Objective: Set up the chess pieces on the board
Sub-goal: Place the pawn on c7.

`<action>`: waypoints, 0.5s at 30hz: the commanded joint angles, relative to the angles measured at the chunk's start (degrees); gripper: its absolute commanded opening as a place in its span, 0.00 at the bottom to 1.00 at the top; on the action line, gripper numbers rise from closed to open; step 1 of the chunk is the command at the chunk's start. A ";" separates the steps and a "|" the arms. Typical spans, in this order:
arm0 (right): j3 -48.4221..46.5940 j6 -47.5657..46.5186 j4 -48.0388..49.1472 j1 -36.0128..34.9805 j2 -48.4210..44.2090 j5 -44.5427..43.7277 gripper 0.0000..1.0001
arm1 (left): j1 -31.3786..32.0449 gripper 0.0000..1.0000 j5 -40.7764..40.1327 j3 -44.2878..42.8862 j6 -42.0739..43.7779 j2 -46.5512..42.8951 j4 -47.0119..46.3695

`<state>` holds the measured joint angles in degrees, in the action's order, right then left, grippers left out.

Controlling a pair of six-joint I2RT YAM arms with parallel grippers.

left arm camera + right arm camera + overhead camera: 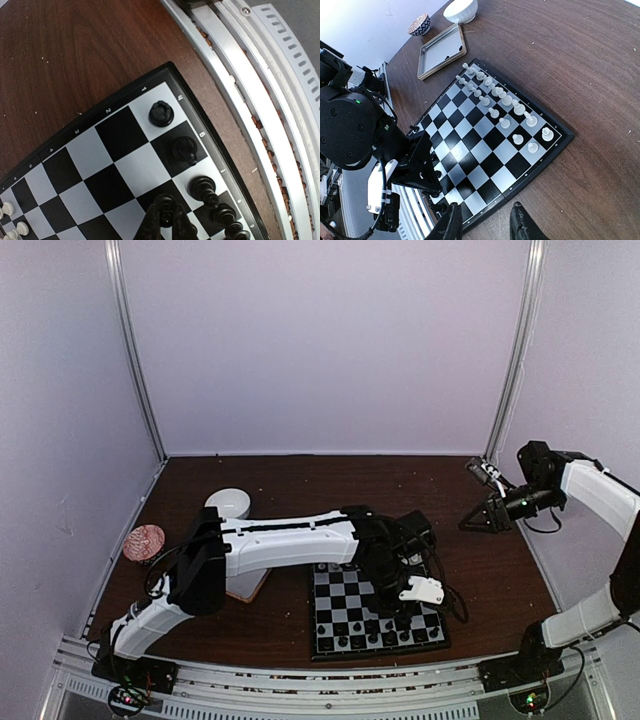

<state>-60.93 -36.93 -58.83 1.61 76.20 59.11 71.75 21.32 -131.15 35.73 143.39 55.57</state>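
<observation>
The board (335,585) of black and light-grey checks lies near the table's front edge, also seen from the right wrist (485,150). White chess pieces (495,95) fill its two far rows. Black chess pieces (185,149) stand along the near edge row (370,638). My left gripper (167,211) is low over the board's near right part (400,615), shut on a black pawn (166,201) that sits over a black square in the second row. My right gripper (486,222) hangs open and empty, high off the board's right side (490,518).
A shallow wood-rimmed tray (440,50) lies left of the board, mostly under my left arm (280,540). Behind it sit a white bowl (461,9) and a small patterned bowl (419,24). The metal rail (240,100) runs just past the board's near edge.
</observation>
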 commanded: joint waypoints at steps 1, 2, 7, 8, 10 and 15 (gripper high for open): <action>-2.08 -1.63 -1.66 0.09 0.95 1.13 0.34 | -0.18 0.07 1.00 0.17 -0.28 0.14 -0.62; -2.07 -1.84 -1.86 0.07 1.03 1.17 0.34 | -0.21 0.07 0.90 0.19 -0.30 0.13 -0.70; -2.33 -2.68 -2.56 0.06 1.27 1.16 0.34 | -0.44 0.07 1.14 0.44 -0.26 0.19 -0.90; -2.28 -2.78 -2.68 0.06 1.23 1.18 0.34 | -0.46 0.07 1.17 0.57 -0.29 0.10 -0.90; -2.29 -3.00 -2.80 0.06 1.24 1.13 0.34 | -0.48 0.07 0.90 0.86 -0.22 -0.04 -0.90; -2.48 -3.48 -3.32 0.06 1.45 1.35 0.34 | -0.47 0.10 0.49 1.07 -0.43 -0.22 -0.90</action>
<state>-61.67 -39.29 -60.84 1.61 77.21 59.33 71.61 21.28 -130.63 35.62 143.39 55.51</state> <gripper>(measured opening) 0.336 0.089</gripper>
